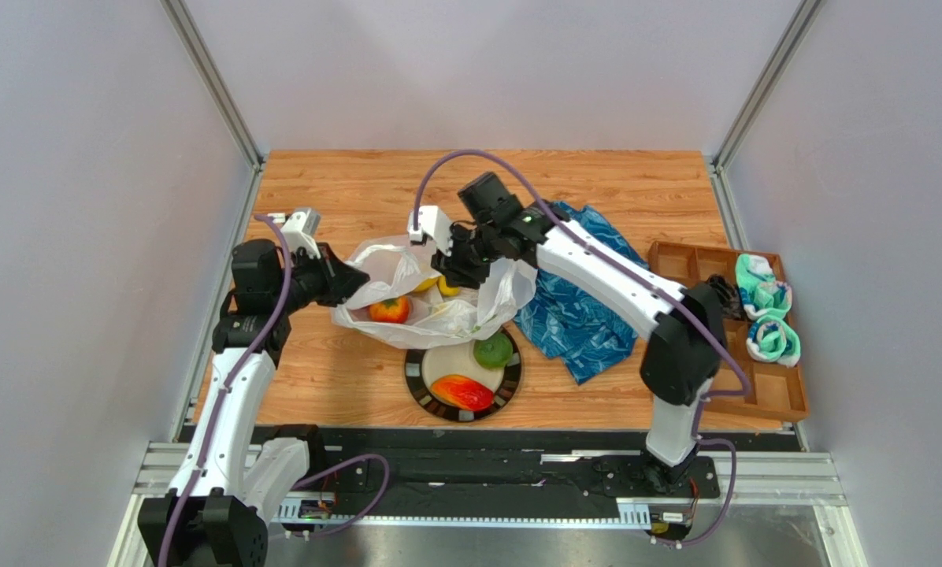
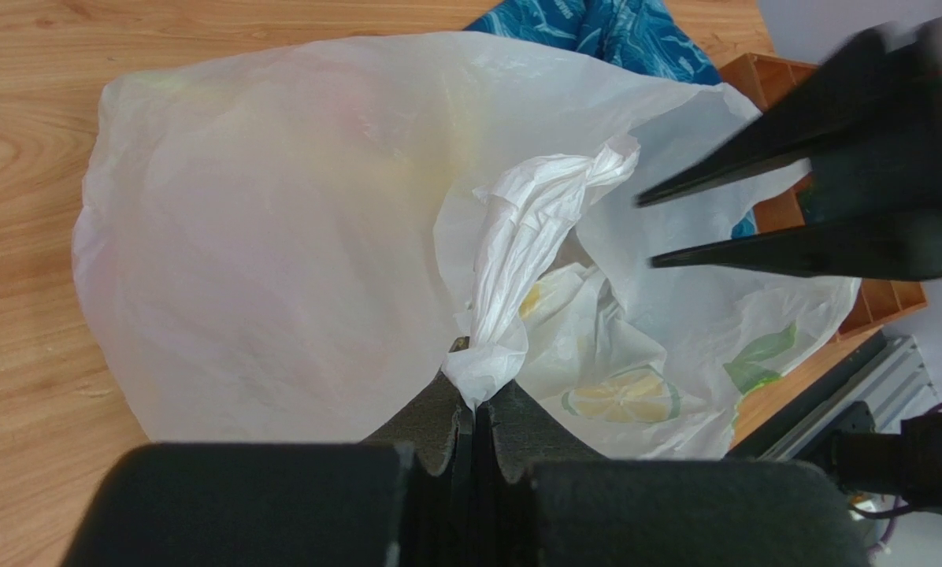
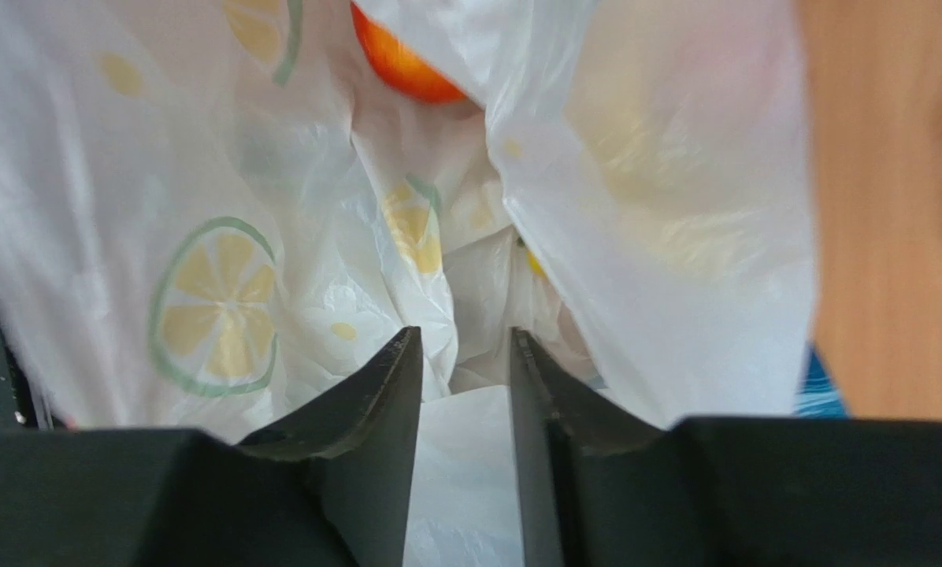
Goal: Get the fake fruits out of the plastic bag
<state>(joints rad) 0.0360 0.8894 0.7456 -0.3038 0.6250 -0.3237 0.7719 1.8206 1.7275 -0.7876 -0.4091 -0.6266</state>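
Progress about half, I judge: plastic red-orange mango [image 1: 462, 392] and green round [image 1: 494, 351] on black-rimmed plate [image 1: 413, 380], lower centre; orange one [image 1: 389, 310] and yellow bunch [image 1: 445, 287] inside crinkly white bag [image 1: 375, 262], mid-frame. My left tool [image 2: 478, 408] pinches its handle; right tool [image 3: 465, 354] parted, seemingly empty.

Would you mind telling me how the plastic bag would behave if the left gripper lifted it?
Probably floppy: the plastic bag crumples where the left gripper pinches it. Likely light, though the red fruit inside may roll about.

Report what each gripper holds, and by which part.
Left gripper pinches the plastic bag by a bunched strip of its edge. Right gripper: nothing between its fingers, bag film behind them.
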